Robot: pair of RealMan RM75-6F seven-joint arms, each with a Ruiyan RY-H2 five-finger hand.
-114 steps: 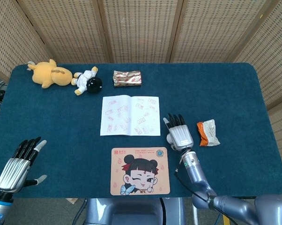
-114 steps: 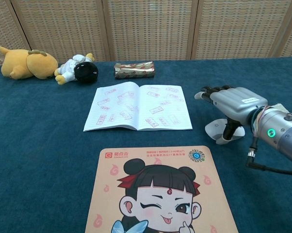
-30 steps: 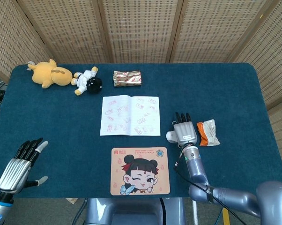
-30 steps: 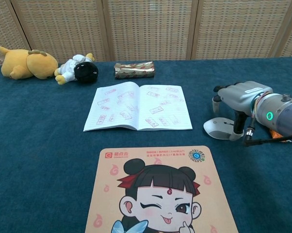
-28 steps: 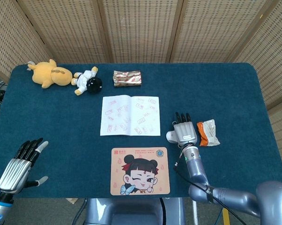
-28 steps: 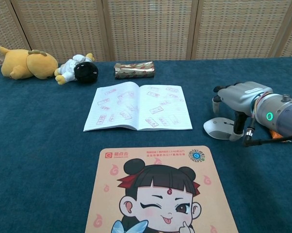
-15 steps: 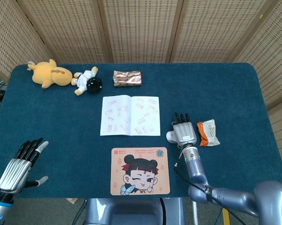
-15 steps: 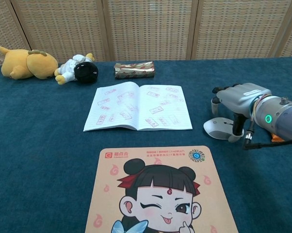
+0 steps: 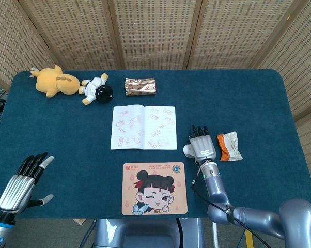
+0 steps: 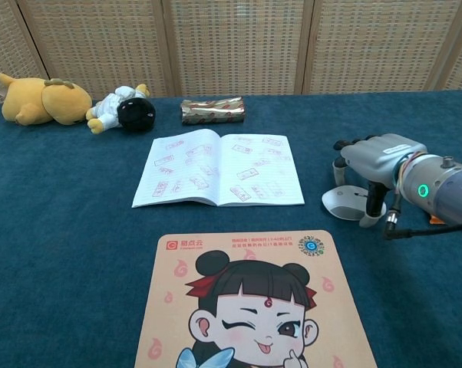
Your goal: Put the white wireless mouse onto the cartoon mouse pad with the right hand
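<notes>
The white wireless mouse (image 10: 344, 202) lies on the blue cloth to the right of the notebook; in the head view only its left edge (image 9: 188, 150) shows from under my right hand. That right hand (image 10: 374, 156) (image 9: 201, 145) hovers palm-down over the mouse's right half, index finger bent down at its far side, the other fingers forward and the thumb hanging down by its near right side. The mouse still rests on the table. The cartoon mouse pad (image 9: 154, 188) (image 10: 254, 307) lies at the front edge, to the left of and nearer than the mouse. My left hand (image 9: 18, 183) is at the front left, open and holding nothing.
An open notebook (image 9: 143, 127) lies in the middle of the table. An orange-and-white snack packet (image 9: 229, 146) sits just right of my right hand. At the back are a yellow plush (image 9: 54, 81), a small doll (image 9: 96, 89) and a foil packet (image 9: 140, 86).
My right hand has turned from its earlier slant to point straight ahead over the mouse and, in the last second, edged slightly left and lower. The mouse and my left hand have stayed put.
</notes>
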